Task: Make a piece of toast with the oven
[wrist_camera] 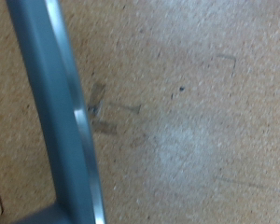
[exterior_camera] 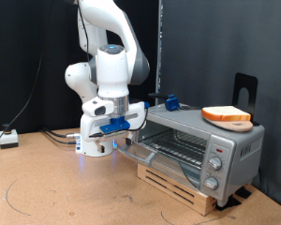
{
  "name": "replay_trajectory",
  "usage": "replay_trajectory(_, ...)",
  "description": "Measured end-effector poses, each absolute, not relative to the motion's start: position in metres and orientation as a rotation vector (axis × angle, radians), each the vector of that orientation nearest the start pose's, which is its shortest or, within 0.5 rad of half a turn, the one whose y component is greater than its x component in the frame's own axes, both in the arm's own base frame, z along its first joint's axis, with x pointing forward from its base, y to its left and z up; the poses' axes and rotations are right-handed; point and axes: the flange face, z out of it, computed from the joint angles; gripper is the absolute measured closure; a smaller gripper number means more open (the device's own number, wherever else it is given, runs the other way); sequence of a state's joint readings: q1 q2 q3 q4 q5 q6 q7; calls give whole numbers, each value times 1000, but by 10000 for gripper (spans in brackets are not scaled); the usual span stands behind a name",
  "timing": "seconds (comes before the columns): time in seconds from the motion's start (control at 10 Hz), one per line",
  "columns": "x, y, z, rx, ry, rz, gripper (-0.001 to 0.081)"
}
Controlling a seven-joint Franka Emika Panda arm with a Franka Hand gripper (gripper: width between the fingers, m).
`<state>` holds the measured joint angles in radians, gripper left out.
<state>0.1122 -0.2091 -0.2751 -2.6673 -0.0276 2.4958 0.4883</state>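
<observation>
The silver-grey oven (exterior_camera: 225,150) stands on a wooden pallet at the exterior view's right, knobs (exterior_camera: 214,166) on its front panel. Its door (exterior_camera: 148,156) appears folded down and open, and the wire rack (exterior_camera: 173,141) shows inside. The piece of toast (exterior_camera: 227,115), pale on top with an orange-brown crust, lies on the oven's roof. My gripper (exterior_camera: 125,137) hangs low at the open door's outer edge, to the exterior view's left of the oven. In the wrist view a grey-blue bar (wrist_camera: 58,112) crosses over the brown table; my fingers do not show there.
A black stand (exterior_camera: 245,89) rises behind the toast. A small blue object (exterior_camera: 170,100) sits at the oven's back corner. A white box with cables (exterior_camera: 7,139) lies at the exterior view's far left. The brown table (exterior_camera: 56,187) spreads in front.
</observation>
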Motion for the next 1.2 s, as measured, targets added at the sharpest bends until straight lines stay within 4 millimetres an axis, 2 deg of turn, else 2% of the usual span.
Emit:
replay_trajectory(0.6, 440, -65, 293, -2935, 962, -37, -3)
replay_trajectory(1.2, 453, -82, 253, -2984, 1034, -32, -3)
